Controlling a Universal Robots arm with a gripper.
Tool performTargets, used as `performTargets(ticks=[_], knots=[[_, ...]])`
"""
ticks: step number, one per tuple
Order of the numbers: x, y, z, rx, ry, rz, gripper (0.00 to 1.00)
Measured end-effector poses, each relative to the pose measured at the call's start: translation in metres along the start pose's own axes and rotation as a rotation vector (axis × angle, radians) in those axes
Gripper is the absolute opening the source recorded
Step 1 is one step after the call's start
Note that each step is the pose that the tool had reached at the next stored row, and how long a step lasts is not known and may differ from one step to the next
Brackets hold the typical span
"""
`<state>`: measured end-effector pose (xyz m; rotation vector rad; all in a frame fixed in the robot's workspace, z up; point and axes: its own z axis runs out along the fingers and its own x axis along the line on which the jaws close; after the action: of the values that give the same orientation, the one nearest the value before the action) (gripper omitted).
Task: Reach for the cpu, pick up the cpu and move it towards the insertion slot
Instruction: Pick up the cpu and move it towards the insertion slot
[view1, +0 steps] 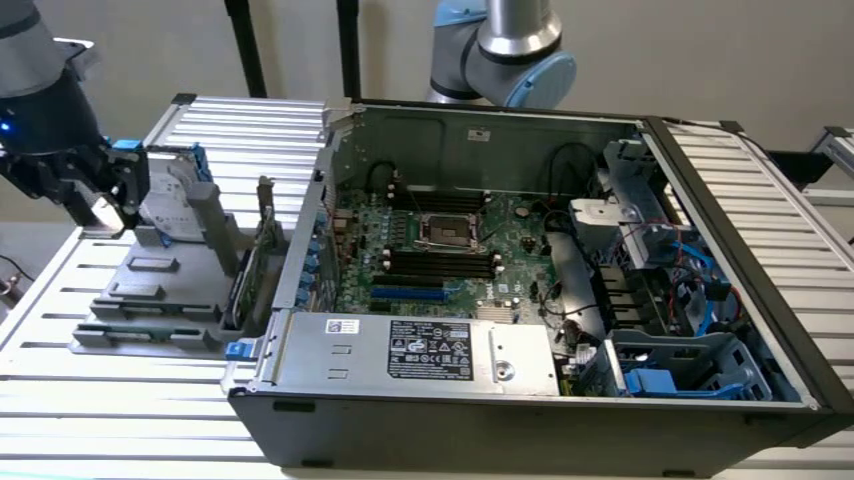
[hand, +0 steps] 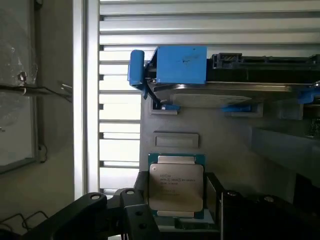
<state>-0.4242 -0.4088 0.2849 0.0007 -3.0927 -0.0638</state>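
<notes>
Wrist view has the gripper (hand: 176, 212) clamped on opposite edges of the cpu (hand: 176, 184), over the grey rack (hand: 227, 145).

The arm (view1: 47, 108) hangs at the exterior view's left, wrist pointing down, its gripper (view1: 103, 210) closed on the cpu (hand: 176, 186).

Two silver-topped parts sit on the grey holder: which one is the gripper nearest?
The cpu, the small square chip directly at the gripper. The hard drive, larger and with blue rails, sits farther along the grey holder.
</notes>
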Motion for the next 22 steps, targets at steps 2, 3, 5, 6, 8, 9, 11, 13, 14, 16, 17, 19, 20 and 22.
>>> performTargets(ticks=[2,3,5,6,8,9,11,13,14,16,17,19,20,22], knots=[[-0.004,0.0004,-0.0092,-0.0001,-0.0001,0.0,0.54],[-0.008,0.0006,-0.0138,-0.0004,-0.0002,0.0,0.54],[-0.015,0.001,-0.0232,-0.001,0.0,0.0,0.54],[-0.019,0.0012,-0.0279,-0.0012,0.0001,0.0,0.54],[-0.027,0.0016,-0.0376,-0.002,0.0,0.0,0.54],[-0.031,0.0017,-0.0423,-0.0022,0.0001,0.0,0.54],[-0.039,0.0021,-0.0518,-0.0028,0.0001,0.0,0.54],[-0.047,0.0025,-0.0611,-0.0035,-0.0001,0.0,0.54],[-0.051,0.0027,-0.0654,-0.0038,-0.0002,0.0,0.54],[-0.059,0.003,-0.0742,-0.0043,-0.0001,0.0,0.54],[-0.064,0.0032,-0.0786,-0.0046,-0.0001,0.0,0.54],[-0.073,0.0035,-0.0864,-0.0052,-0.0002,0.0,0.54],[-0.077,0.0037,-0.0901,-0.0054,0.0,0.0,0.54],[-0.086,0.0039,-0.0965,-0.0058,0.0001,0.0,0.54]])
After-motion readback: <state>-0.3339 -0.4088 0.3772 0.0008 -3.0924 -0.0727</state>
